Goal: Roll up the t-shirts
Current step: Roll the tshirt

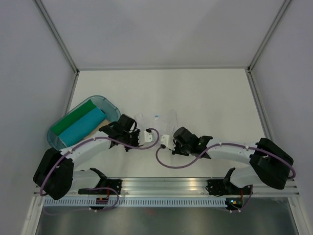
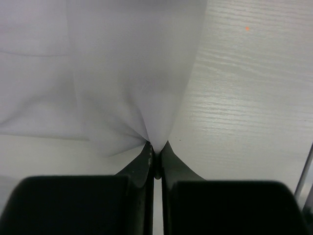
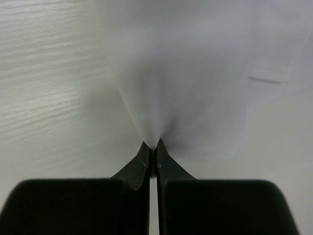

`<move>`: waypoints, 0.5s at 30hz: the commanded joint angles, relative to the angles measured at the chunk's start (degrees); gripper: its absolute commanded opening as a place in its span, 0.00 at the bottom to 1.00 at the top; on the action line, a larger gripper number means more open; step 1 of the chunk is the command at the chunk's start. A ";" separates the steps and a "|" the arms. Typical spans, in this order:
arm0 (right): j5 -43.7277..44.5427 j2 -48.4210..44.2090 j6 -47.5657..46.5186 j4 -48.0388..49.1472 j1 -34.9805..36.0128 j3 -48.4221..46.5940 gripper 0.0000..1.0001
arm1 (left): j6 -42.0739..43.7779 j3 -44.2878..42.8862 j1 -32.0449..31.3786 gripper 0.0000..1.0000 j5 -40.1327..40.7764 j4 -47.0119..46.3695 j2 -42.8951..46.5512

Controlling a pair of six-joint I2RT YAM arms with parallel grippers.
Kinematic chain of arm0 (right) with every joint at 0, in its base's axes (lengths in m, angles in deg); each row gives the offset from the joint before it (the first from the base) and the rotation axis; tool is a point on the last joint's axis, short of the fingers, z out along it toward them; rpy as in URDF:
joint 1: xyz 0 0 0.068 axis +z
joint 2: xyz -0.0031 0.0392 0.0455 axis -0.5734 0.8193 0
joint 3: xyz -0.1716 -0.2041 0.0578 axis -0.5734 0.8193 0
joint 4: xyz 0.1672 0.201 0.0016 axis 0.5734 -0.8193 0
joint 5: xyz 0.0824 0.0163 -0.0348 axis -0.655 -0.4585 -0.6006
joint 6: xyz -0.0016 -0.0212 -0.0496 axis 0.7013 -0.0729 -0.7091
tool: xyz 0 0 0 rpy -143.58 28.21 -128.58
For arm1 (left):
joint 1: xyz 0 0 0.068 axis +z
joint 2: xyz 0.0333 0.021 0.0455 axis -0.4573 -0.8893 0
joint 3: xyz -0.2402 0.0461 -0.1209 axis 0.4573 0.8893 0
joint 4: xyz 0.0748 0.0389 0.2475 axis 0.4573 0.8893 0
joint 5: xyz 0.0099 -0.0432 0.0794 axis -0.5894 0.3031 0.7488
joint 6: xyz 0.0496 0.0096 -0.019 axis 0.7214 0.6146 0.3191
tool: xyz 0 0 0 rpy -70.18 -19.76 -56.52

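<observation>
The white t-shirt (image 1: 155,122) with a small blue neck label lies on the table just beyond both grippers. My left gripper (image 1: 131,130) is shut on its near left edge; the left wrist view shows the cloth (image 2: 132,73) pinched at the fingertips (image 2: 155,149) and fanning out away from them. My right gripper (image 1: 177,138) is shut on its near right edge; the right wrist view shows the cloth (image 3: 195,83) gathered at the fingertips (image 3: 155,145). A green roll (image 1: 73,119) and a light blue roll (image 1: 83,128) lie in the tub. A tan roll shows there too.
The translucent teal plastic tub (image 1: 111,104) stands at the left, close to my left arm. Grey walls close in the white table (image 1: 205,93) at the back and on both sides. A metal rail (image 1: 161,185) runs along the near edge.
</observation>
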 commanded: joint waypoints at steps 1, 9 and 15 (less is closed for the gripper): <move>-12.68 -4.24 -2.32 -15.30 -1.33 -5.86 0.00 | -0.23 -5.32 1.96 0.02 -7.32 9.23 1.03; -35.06 -7.77 -15.34 -39.25 -3.88 -13.26 0.00 | 9.79 -14.80 4.06 0.02 -22.76 37.95 -0.71; -41.12 -1.01 -16.85 -39.10 -14.85 -17.92 0.00 | 9.45 -21.23 12.15 0.02 -26.05 40.46 -11.15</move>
